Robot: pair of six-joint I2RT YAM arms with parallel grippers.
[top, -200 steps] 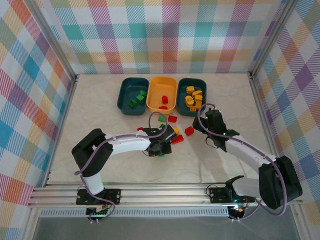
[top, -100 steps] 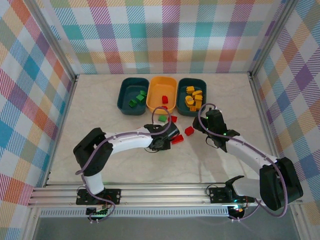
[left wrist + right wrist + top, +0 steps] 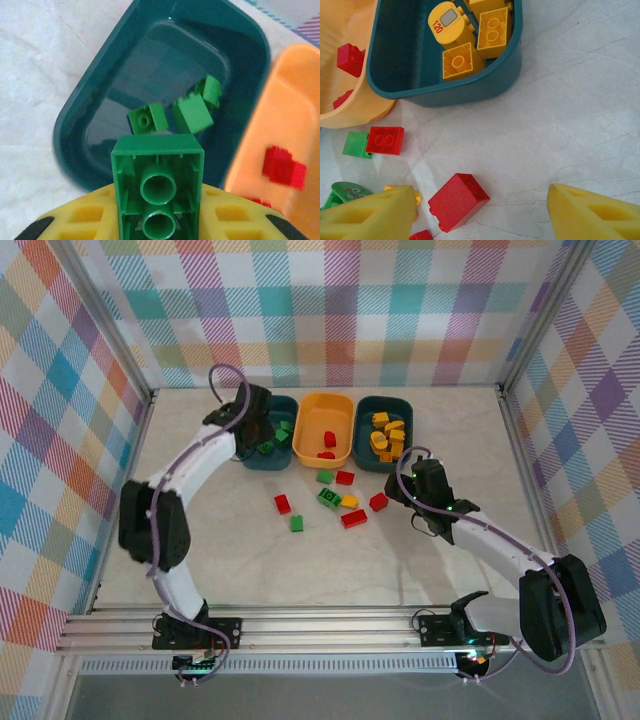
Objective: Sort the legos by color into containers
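Found the left gripper [image 3: 262, 426] swung, since a second before, from the loose legos [image 3: 329, 498] mid-table over to the left tub [image 3: 248, 452]. Found the right gripper [image 3: 396, 492] unmoved. Through the left wrist, saw jaws pinching a green brick [image 3: 158, 187] above that tub's near rim, three green ones lying inside. Through the right wrist, saw jaws spread wide, a red brick [image 3: 458, 201] lying on the table [image 3: 570, 115] between them, touching neither.

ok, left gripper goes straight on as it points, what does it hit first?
The held green brick would likely meet the loose green bricks in the left teal tub first; depth unclear.
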